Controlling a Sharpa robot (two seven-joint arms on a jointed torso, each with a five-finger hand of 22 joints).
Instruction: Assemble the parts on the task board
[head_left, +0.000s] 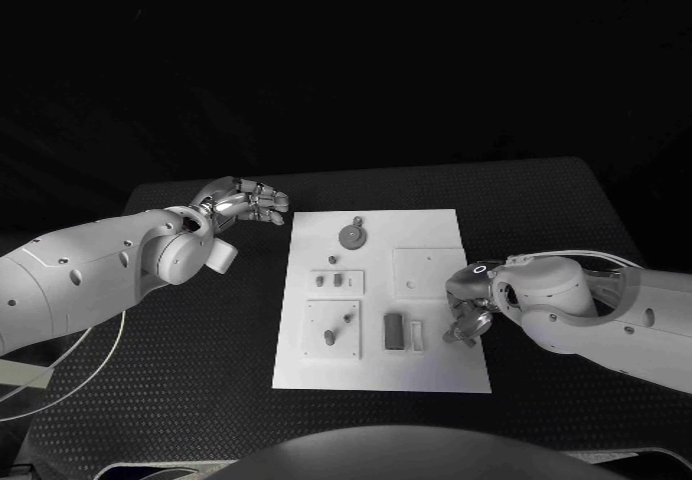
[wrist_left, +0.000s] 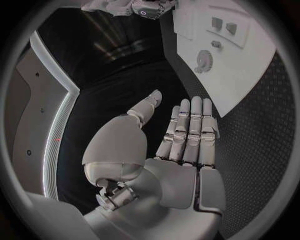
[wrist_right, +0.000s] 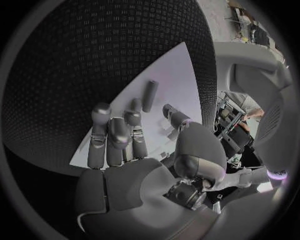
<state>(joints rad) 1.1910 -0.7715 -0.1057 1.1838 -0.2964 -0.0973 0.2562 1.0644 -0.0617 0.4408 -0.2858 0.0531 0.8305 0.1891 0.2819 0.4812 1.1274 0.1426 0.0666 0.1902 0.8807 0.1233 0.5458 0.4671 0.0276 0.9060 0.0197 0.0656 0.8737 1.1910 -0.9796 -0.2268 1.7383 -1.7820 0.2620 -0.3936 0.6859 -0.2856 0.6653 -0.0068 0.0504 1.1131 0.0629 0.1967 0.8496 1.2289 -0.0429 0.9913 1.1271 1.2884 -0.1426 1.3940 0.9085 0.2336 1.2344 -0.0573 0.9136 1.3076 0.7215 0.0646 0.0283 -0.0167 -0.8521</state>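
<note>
The white task board (head_left: 378, 370) lies in the middle of the black table. On it are a round gear-like part (head_left: 352, 236), two small grey parts (head_left: 329, 281), a raised plate with pegs (head_left: 330, 328), a bare square plate (head_left: 421, 270) and a dark oblong part (head_left: 394, 330) beside a pale bar (head_left: 417, 335). My right hand (head_left: 464, 312) hovers at the board's right edge next to the pale bar, fingers apart and holding nothing; the dark oblong part (wrist_right: 149, 96) lies just past its fingertips (wrist_right: 134, 107). My left hand (head_left: 245, 203) is open and flat off the board's far left corner.
In the left wrist view the board (wrist_left: 250, 80) with the gear part (wrist_left: 204, 61) lies beyond my left hand (wrist_left: 187, 135), and the right hand (wrist_left: 147, 7) shows at the far side. Black table surface surrounds the board. A white cable (head_left: 72, 375) loops at the near left.
</note>
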